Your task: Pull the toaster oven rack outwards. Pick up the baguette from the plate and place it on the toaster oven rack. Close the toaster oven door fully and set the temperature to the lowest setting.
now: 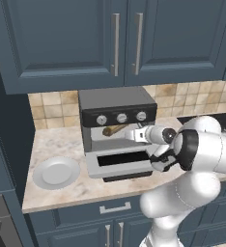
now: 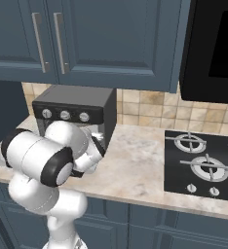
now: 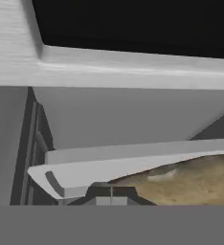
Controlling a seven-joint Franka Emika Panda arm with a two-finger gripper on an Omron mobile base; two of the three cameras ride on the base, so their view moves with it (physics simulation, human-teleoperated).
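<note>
white rounded arm (image 1: 202, 159) — dark joints, glossy shells

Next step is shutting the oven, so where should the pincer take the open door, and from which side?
Take the door at its free front edge, coming from below and lifting. It is folded down flat in front of the oven, hinged at the cavity's base, so that outer edge probably gives the most leverage. The shut pincer is at the cavity with the baguette.
</note>
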